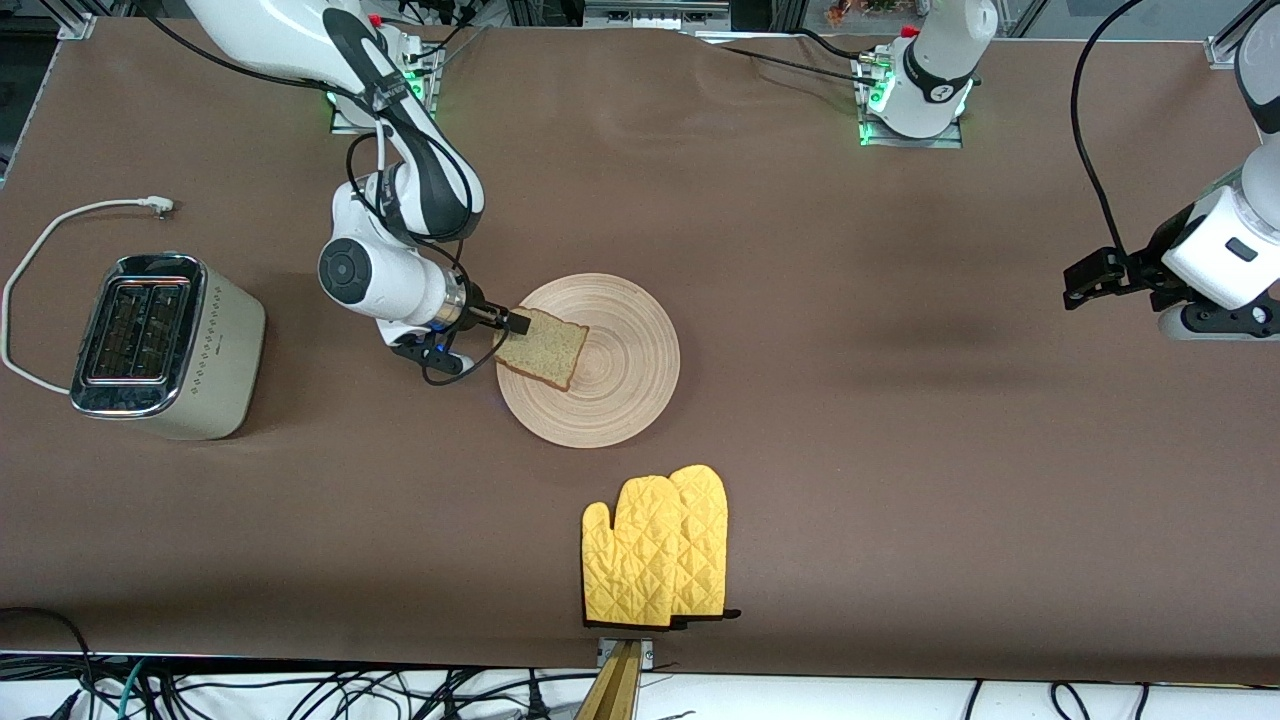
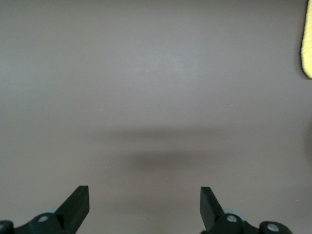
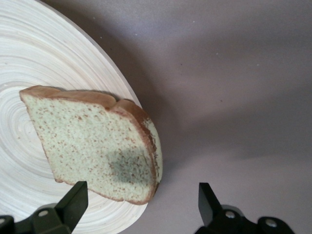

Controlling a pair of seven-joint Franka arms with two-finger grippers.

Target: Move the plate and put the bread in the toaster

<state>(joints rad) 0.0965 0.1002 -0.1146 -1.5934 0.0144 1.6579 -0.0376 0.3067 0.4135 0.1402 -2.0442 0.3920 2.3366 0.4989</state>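
Brown worktop (image 1: 800, 400), long. Toaster (image 1: 165, 345) at the right arm's end. Plate (image 1: 620, 400) mid-worktop carries bread (image 1: 545, 350) overhanging its toaster-side rim. Right gripper (image 1: 515, 322), fingers wide, sits at that slice's edge. Left gripper (image 1: 1085, 280), fingers wide, waits well apart.

No text, label, brand, number or sign can be read on anything in these views.
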